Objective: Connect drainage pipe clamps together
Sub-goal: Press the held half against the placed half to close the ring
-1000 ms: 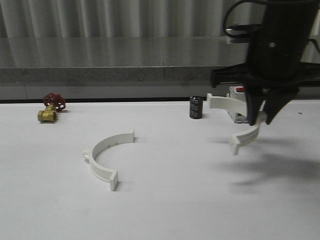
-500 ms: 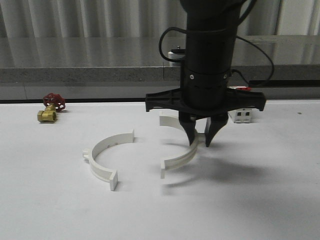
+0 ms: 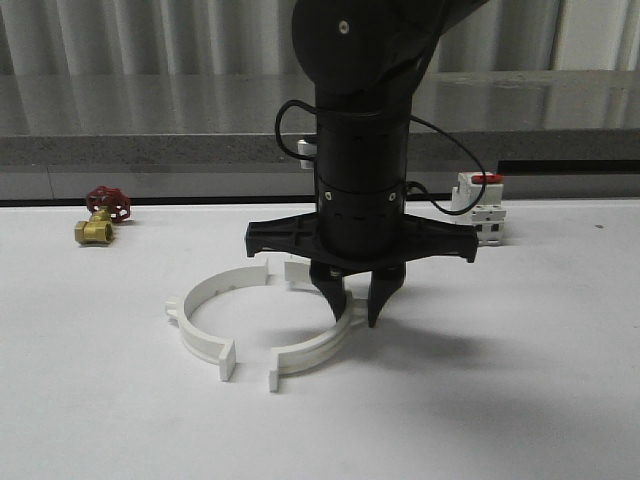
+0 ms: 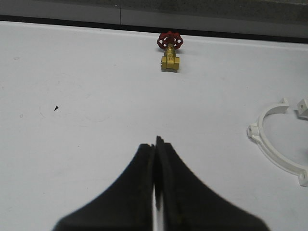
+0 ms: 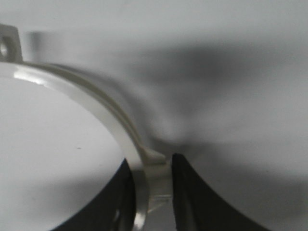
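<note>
Jaws of the right gripper (image 3: 357,308) are nearly closed, pinching the right clamp half (image 3: 312,350) at the middle of its arc just above the white table (image 3: 520,400). Facing it lies the left clamp half (image 3: 205,310); the near end tabs sit close with a small gap, the far ones almost meet. Left gripper (image 4: 155,154) hovers with its jaws pressed together, empty, the brass valve (image 3: 102,215) beyond it.

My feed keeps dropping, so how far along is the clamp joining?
Done: the right claw has gripped one half-ring mid-arc and set it facing the other half-ring on the table. In hand: the two arcs outline a ring, but gaps show between both pairs of end tabs. Left: close those gaps so the tabs meet, then release. The left claw is shut, holding nothing.
</note>
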Available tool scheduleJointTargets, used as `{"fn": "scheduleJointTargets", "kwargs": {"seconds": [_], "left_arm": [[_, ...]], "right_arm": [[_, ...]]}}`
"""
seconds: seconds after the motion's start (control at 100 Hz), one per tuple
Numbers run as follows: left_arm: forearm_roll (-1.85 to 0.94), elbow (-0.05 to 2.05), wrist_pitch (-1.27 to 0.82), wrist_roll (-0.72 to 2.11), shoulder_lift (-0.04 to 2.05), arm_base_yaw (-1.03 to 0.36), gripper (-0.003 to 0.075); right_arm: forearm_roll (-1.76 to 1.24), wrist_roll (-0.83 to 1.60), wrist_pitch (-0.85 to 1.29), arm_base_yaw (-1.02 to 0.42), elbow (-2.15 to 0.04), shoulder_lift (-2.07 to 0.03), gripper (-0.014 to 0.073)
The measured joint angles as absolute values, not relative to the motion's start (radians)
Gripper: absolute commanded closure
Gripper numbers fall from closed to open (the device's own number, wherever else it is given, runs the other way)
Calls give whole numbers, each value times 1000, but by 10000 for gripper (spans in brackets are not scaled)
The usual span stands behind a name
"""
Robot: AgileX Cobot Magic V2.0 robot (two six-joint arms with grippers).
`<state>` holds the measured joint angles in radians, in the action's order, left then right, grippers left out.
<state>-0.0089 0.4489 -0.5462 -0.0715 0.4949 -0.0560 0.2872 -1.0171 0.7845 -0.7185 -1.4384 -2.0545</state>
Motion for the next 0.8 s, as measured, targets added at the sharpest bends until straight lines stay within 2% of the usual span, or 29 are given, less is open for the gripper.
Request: {"fn": "scheduleJointTargets", "kwargs": {"seconds": [0.8], "left_arm": [[-9, 449, -546, -71, 495, -56, 741]], "right_arm": [[254, -1082, 704, -727, -1438, -2069, 586]]}}
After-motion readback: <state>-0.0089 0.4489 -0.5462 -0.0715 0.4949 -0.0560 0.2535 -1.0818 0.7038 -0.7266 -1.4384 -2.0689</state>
